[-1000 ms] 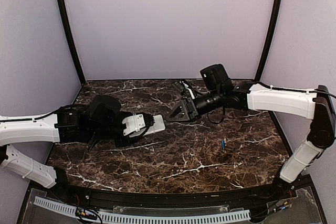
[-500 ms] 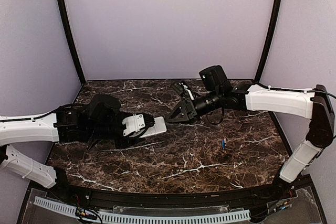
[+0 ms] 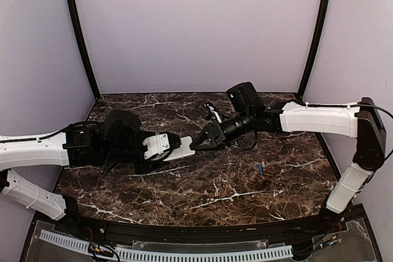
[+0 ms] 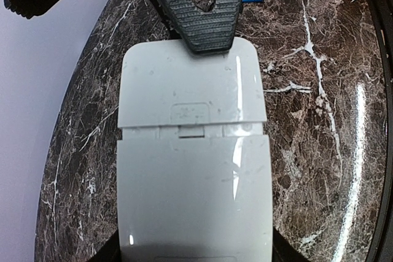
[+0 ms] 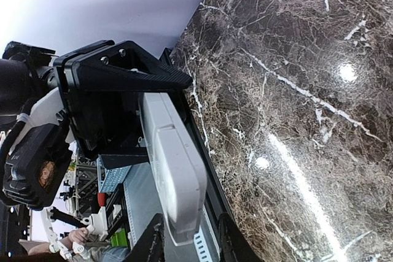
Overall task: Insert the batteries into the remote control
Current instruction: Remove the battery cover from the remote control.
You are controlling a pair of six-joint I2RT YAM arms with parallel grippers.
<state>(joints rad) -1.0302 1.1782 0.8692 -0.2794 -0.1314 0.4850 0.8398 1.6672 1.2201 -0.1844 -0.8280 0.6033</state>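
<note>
You've got left fingers (image 5: 123, 75) clamped on the remote (image 4: 193, 182) left of centre, cover (image 4: 190, 90) still on. Your right fingers (image 4: 202, 16) straddle its end; can't tell if gripping. Two batteries lie on desk (image 3: 215, 194), right. Nothing loaded.

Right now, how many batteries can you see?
2. The batteries lie on the marble table, off to the right of the remote control and not touching it. More may be hidden from view.
</note>
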